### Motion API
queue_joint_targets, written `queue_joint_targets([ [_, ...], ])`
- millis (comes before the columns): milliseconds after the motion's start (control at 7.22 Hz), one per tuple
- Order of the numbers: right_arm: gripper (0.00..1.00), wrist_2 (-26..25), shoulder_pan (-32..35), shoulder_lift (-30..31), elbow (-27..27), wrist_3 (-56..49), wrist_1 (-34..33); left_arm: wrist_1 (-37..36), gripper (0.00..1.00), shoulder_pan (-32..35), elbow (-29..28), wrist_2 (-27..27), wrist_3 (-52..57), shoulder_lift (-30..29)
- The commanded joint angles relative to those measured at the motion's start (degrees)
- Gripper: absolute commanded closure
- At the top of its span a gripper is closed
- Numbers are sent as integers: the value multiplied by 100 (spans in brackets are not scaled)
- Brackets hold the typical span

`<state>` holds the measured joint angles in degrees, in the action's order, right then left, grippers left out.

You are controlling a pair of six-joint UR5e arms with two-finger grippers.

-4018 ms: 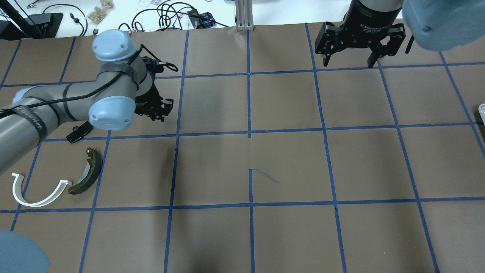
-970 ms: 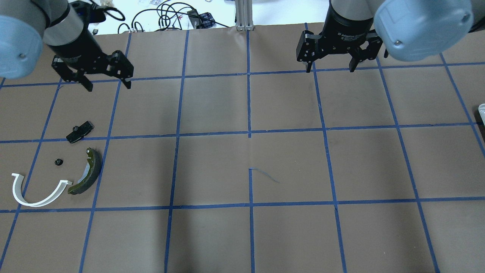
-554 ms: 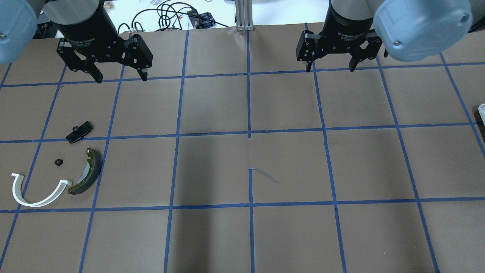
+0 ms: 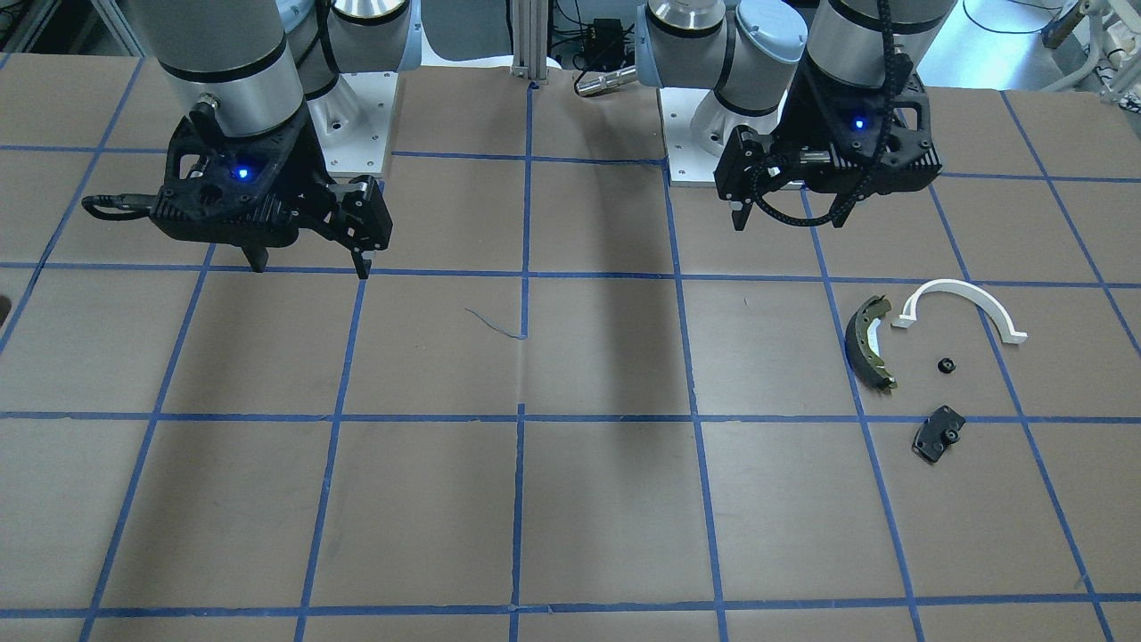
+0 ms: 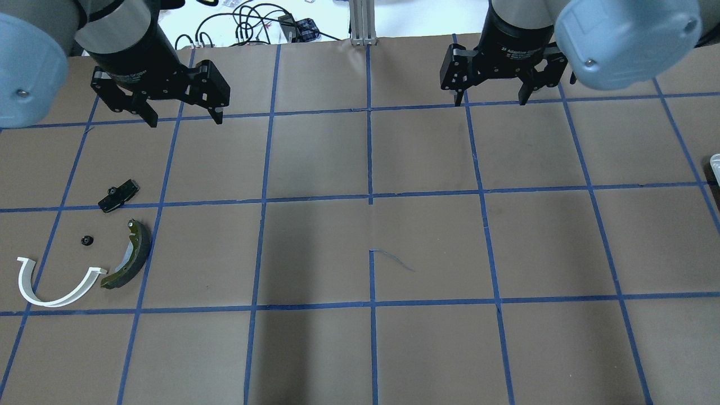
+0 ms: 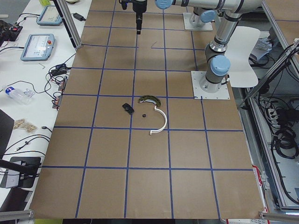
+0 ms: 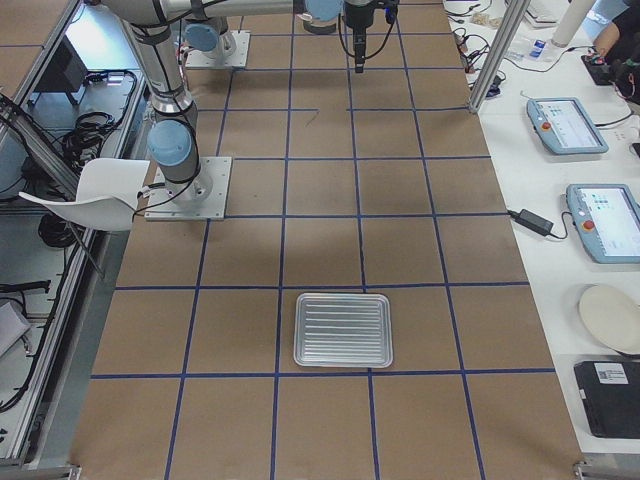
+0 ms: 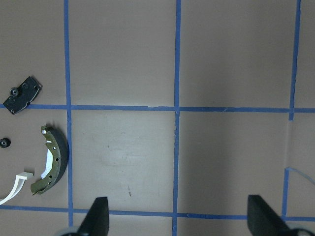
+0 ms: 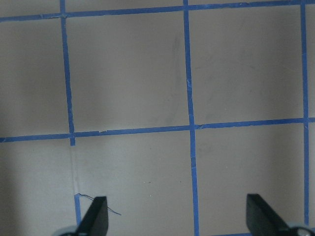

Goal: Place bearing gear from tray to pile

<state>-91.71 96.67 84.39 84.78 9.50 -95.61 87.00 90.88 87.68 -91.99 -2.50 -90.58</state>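
Bearing gear (image 5: 86, 241) lies in pile (image 5: 132, 256) at left of desk (image 5: 427, 242), between black plate (image 5: 118, 196) and white arc (image 5: 90, 281); looks tiny, rigid, light, probably slippery, pinch across rim; left end effector (image 5: 184, 120) and right end effector (image 5: 489, 102) wide, empty.

Brown paper with a blue tape grid (image 5: 371, 157) covers the table (image 5: 427, 349); a loose tape strand (image 5: 394, 260) curls near its centre. On the side bench (image 7: 500, 160) lie a teach pendant (image 7: 566, 125), a second pendant (image 7: 606, 220) and a white disc (image 7: 610, 318), in a row.

Bright, even overhead light; soft arm shadows; sharp focus.
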Motion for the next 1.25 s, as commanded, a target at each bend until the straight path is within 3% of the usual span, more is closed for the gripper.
queue_joint_targets([
  [0, 0, 4, -8, -2, -5, -1, -63, -61, 0, -131, -5, 42, 4, 84],
  [1108, 0, -5, -8, 7, 13, 17, -63, 45, 0, -308, 39, 138, 100, 198],
])
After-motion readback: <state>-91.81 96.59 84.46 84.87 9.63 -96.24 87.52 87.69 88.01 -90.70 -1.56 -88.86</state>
